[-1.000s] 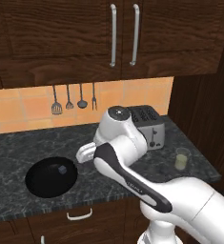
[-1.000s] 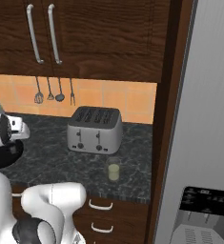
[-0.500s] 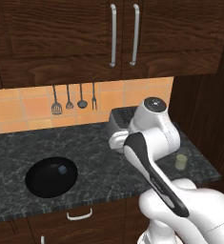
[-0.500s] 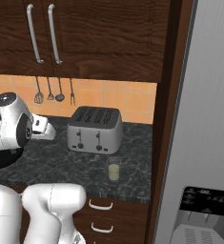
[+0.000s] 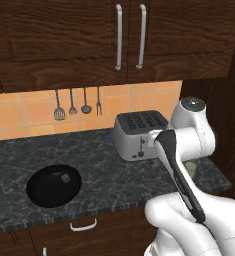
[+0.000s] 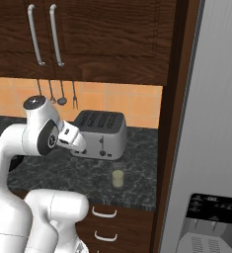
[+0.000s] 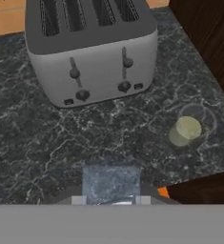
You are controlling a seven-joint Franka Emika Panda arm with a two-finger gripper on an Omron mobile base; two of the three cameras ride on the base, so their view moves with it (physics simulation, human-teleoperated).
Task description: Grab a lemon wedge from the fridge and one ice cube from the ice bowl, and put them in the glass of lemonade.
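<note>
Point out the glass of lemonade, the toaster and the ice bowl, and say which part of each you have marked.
glass of lemonade [image 6: 117, 178]: right base view, on the pale liquid.
toaster [image 7: 96, 71]: hand view, on its front face between the levers.
ice bowl [image 5: 49, 187]: left base view, on the bare black inside, left of the cube.

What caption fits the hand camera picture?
Fingers carry an ice cube over the counter toward the lemonade glass, past the toaster.

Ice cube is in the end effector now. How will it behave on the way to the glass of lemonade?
Likely slippery: the ice cube looks glossy and translucent, held low in the end effector. Probably light, being small beside the glass of lemonade. Flat faces suggest it won't roll, though it could skid across the counter.
</note>
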